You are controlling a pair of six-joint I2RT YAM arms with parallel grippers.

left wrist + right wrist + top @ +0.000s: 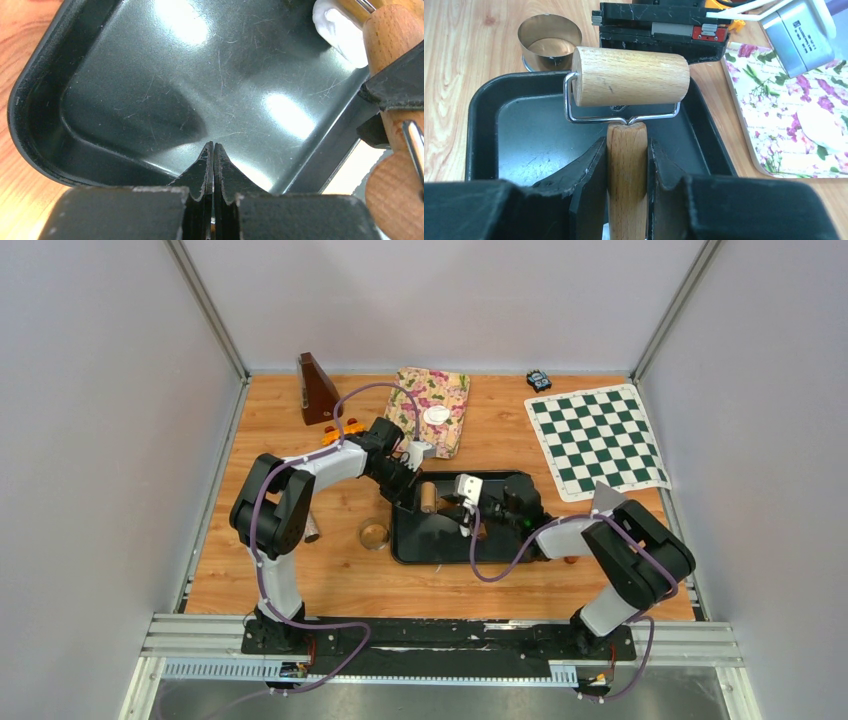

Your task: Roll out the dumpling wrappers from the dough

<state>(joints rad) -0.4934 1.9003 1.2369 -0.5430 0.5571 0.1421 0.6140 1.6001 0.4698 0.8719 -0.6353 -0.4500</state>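
R end effector [626, 150] is clamping the wooden handle of a small roller [631, 76]. Its fingers are pressing on both sides of the handle, w/ the barrel sitting crosswise on a wire yoke just ahead of the fingertips. L end effector [213, 150] is closed w/ nothing btwn the fingers, tips touching, hanging low over the floor of the black tray [15, 110]. The two are facing each other across the barrel.

A white dough lump [340, 30] is lying on the tray floor, ahead and to the right of L end effector. It's sitting right against the roller's wood; can't tell if they're touching. The dumpling wrappers [437, 417], round white discs, are resting on a floral mat [445, 385] on the counter [330, 570]. They're lying outside the tray, beyond L end effector on the side away from the arm bases, near it but apart. They're overlapping, so the count is unclear.

A metal ring cutter [544, 62] is standing on the counter just outside the tray wall, beyond the barrel from R end effector.

Writing: a red-and-grey strip [709, 32] on L end effector's body is showing small marks, too small to read. A small black gadget [539, 379], sitting well beyond R end effector at the counter's far edge, is showing a blue patch, also unreadable. A green-and-white chess mat [597, 440] is lying beyond R end effector to its right. A brown metronome [317, 390] is standing beyond L end effector to its left.
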